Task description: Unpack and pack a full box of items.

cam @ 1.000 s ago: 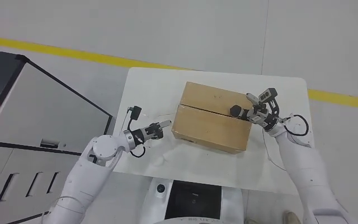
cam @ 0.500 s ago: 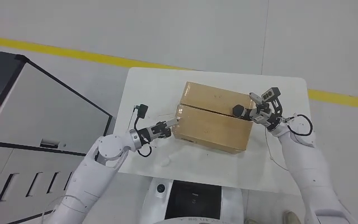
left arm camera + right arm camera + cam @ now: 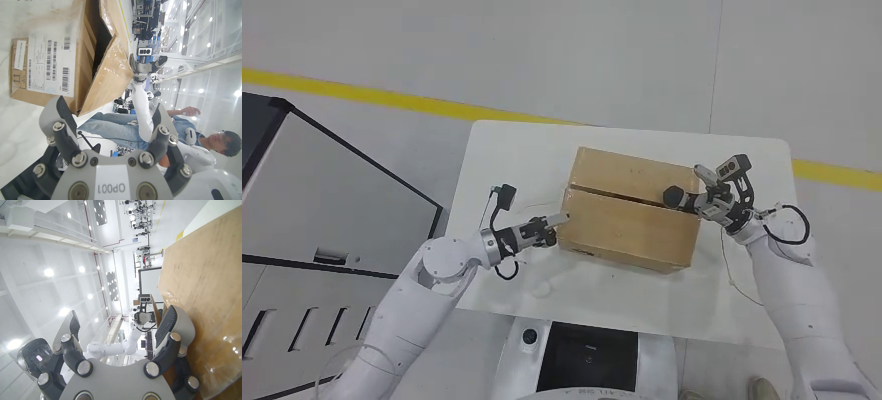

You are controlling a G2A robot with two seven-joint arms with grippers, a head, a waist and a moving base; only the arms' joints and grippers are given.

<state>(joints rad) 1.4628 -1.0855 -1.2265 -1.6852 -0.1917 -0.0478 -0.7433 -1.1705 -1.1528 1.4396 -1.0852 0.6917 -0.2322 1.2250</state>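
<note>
A brown cardboard box (image 3: 632,210) lies in the middle of the white table (image 3: 512,150), with a dark seam between its two top flaps. In the left wrist view the box (image 3: 111,62) has a white barcode label (image 3: 47,62) on its end face, and the near flap is lifted a little. My left gripper (image 3: 554,222) is open at the box's left end, its own view showing spread fingers and nothing between them (image 3: 111,113). My right gripper (image 3: 682,197) is open at the box's right top edge. One finger (image 3: 168,321) lies against the flap (image 3: 204,285).
A black-framed panel (image 3: 322,190) stands off the table's left side. A yellow line (image 3: 392,98) runs across the floor behind. A thin cable (image 3: 727,265) lies on the table by the right arm. Bare table surface lies in front of and behind the box.
My left gripper has moved right, up to the box's left end. The box and my right gripper have shifted slightly right, and the seam between the flaps looks wider.
</note>
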